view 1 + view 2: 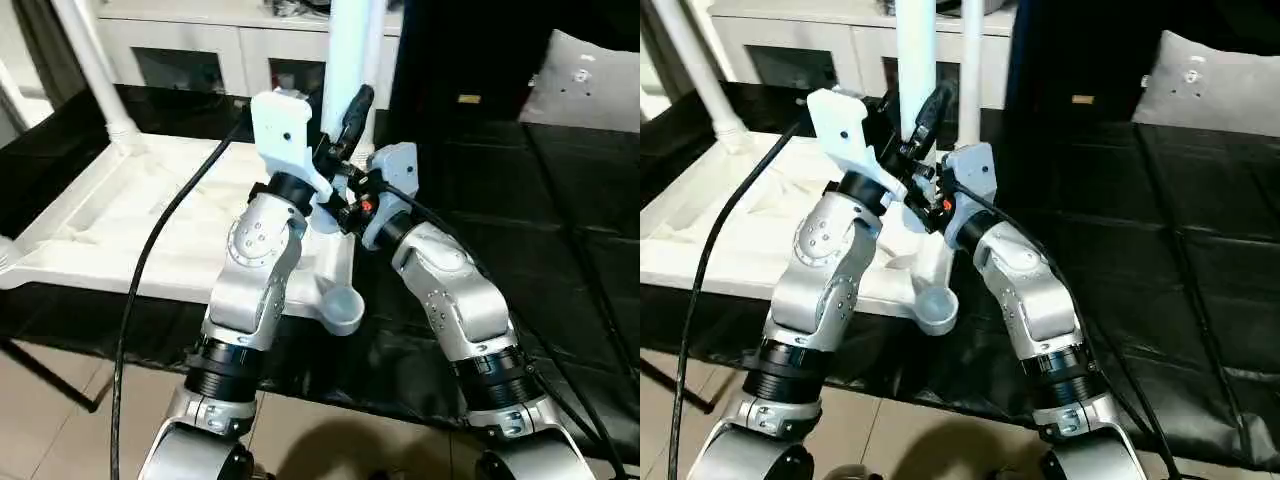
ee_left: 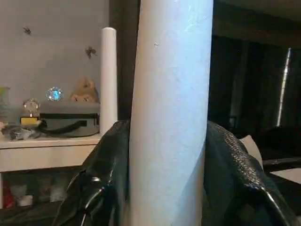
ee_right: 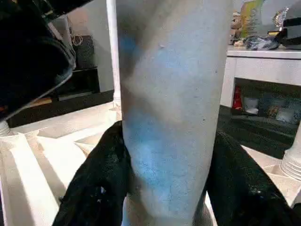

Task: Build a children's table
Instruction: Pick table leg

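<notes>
Black worktop (image 1: 560, 230) carries the white table top (image 1: 120, 220), flipped ribbed side up, sitting toward the robot's left. Near corner socket (image 1: 343, 310) is empty and sits just inside the front edge. One leg (image 1: 95, 65) already stands in the far left corner.

Both arms meet at a second upright leg (image 1: 352, 45) near the top's right edge. Left claw (image 2: 164, 155) clamped on the tube, black fingers either side. Right claw (image 3: 169, 155) also clamped on it, lower down.

Judgement: hollow plastic tube, light, stiff, smooth, likely to slip or twist; a low grip near the socket looks best. Room is tight between the wrists, cable (image 1: 160, 230) crosses the top, open worktop lies to the right.
</notes>
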{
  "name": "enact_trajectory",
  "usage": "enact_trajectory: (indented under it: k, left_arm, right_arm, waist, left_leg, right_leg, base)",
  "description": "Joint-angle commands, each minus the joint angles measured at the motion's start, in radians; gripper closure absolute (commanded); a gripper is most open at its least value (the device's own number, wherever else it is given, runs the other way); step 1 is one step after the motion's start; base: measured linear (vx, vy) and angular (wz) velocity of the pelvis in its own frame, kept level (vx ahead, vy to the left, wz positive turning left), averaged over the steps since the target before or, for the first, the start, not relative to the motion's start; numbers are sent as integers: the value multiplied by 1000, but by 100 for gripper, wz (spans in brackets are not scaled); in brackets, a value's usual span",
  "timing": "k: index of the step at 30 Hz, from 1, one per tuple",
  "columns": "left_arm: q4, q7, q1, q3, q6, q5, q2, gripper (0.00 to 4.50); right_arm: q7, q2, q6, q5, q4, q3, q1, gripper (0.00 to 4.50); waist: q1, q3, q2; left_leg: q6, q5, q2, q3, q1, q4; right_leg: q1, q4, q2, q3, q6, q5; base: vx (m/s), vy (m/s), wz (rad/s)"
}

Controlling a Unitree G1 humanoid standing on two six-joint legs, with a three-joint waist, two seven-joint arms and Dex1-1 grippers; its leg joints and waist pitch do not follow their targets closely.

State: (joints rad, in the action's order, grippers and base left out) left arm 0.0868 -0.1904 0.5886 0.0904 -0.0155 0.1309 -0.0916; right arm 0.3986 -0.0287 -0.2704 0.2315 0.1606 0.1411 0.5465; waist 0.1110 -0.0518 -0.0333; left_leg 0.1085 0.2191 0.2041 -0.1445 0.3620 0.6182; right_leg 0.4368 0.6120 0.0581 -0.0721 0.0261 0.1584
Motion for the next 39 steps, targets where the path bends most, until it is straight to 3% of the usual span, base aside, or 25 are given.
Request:
enact_trajectory:
  k: [1,3,5,6,7,8,12,15,16,17,18,19,25,33,39]
  left_arm:
    - [25,-8,15,-9,17,20,-2,264]
    - [35,-10,26,-25,27,31,6,264]
    - [43,-7,38,-54,50,54,12,267]
    - [57,4,60,-113,92,107,24,267]
    - [60,4,63,-124,100,120,25,267]
    - [71,6,76,-171,130,177,31,267]
    - [82,3,90,-224,158,239,43,268]
    - [89,-29,105,-265,215,315,68,268]
    - [90,-38,109,-276,240,338,74,268]
    - [90,-38,109,-277,242,339,75,268]
    - [91,-59,116,-306,301,407,84,268]
    - [91,-69,118,-317,323,435,86,268]
    - [74,-163,126,-339,445,544,122,268]
    - [50,-223,139,-331,519,603,154,268]
    - [40,-243,141,-328,546,623,166,268]
  right_arm:
    - [16,2,-4,-4,-9,12,6,191]
    - [25,-1,1,-2,-12,12,4,184]
    - [38,-1,-6,22,-22,-2,-1,148]
    - [49,-9,-62,76,-39,-42,-8,146]
    - [53,-11,-66,87,-42,-52,-10,141]
    - [78,-22,-83,143,-59,-96,-15,129]
    - [110,-49,-135,227,-90,-159,-20,96]
    - [103,-81,-231,356,-91,-281,-12,66]
    - [89,-89,-236,380,-76,-320,-6,59]
    - [88,-89,-236,381,-75,-323,-6,59]
    - [68,-107,-237,421,-51,-389,-2,54]
    - [70,-115,-238,432,-47,-404,-3,54]
    - [107,-156,-331,515,-76,-443,-18,54]
    - [165,-191,-420,577,-115,-424,-27,54]
    - [208,-225,-417,541,-125,-377,-32,54]
  waist:
    - [-1,75,10]
    - [-2,75,10]
    - [-3,74,10]
    - [-1,74,8]
    - [0,75,8]
    - [-1,75,5]
    - [3,78,5]
    - [6,81,6]
    - [9,81,5]
    - [10,81,6]
    - [11,80,6]
    - [11,81,8]
    - [8,80,8]
    - [11,79,10]
    - [13,79,12]
  left_leg:
    - [-34,70,4,-10,14,-68]
    - [-33,73,3,-11,14,-67]
    - [-34,77,2,-11,14,-66]
    - [-34,73,2,-11,12,-67]
    - [-36,69,-1,-12,10,-66]
    - [-37,68,0,-10,12,-66]
    - [-49,42,0,-10,12,-63]
    - [-60,37,-2,-12,8,-61]
    - [-59,39,-1,-12,8,-62]
    - [-56,36,-2,-13,9,-62]
    - [-50,32,-2,-13,10,-62]
    - [-50,32,-4,-15,9,-61]
    - [-60,18,-8,-15,14,-59]
    - [-55,21,-5,-15,11,-61]
    - [-47,17,-4,-14,14,-61]
  right_leg:
    - [-82,-70,61,44,109,212]
    - [-83,-70,61,44,108,220]
    - [-83,-71,61,44,107,229]
    - [-82,-70,61,44,108,231]
    - [-83,-71,58,44,109,225]
    - [-83,-70,58,43,109,220]
    - [-85,-65,55,42,127,170]
    - [-85,-66,56,41,136,173]
    - [-82,-68,55,40,135,188]
    - [-82,-69,56,39,133,196]
    - [-83,-68,57,39,132,202]
    - [-83,-70,57,38,131,207]
    - [-86,-72,54,34,123,223]
    - [-86,-72,54,35,124,234]
    - [-88,-73,55,34,119,237]
  base:
    - [0,0,0]
    - [0,0,0]
    - [0,0,0]
    - [0,0,0]
    - [0,0,0]
    - [0,0,0]
    - [0,0,0]
    - [0,0,0]
    - [0,0,0]
    - [0,0,0]
    - [0,0,0]
    - [0,0,0]
    - [0,0,0]
    - [0,0,0]
    - [0,0,0]
